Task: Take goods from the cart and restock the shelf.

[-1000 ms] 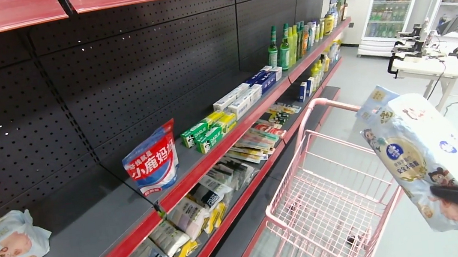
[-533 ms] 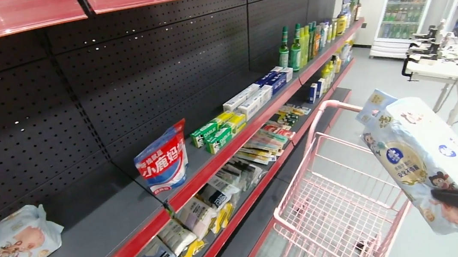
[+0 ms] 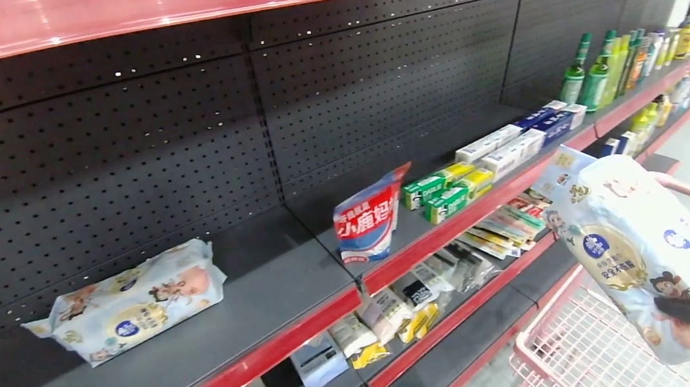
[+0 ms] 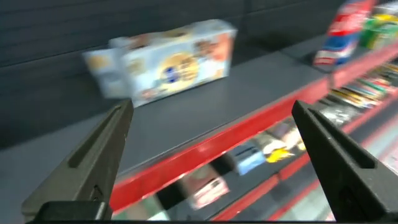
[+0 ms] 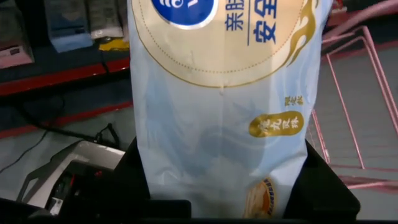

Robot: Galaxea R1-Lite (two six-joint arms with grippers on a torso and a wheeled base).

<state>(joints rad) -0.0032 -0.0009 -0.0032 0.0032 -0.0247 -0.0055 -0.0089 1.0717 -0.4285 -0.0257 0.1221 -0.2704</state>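
Right gripper [image 5: 221,180] clamps the lower end of the wipes pack [image 3: 637,251], clear of the shelf [image 3: 252,295] front. Left gripper [image 4: 211,109]: wide open, empty, facing the shelf. Risk: the soft pack may sag, slip, or catch the shelf's red lip [image 3: 284,340].

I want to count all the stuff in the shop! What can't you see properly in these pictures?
- Cart: head view, cut off by the bottom edge and hidden behind the held pack, so its contents are unknown.
- Held pack: right wrist view, its ends run past the edges.
- Right tool: head view, far finger hidden behind the pack.
- Pack on the shelf: left wrist view, blurred.
- Far bottles: head view, too small.
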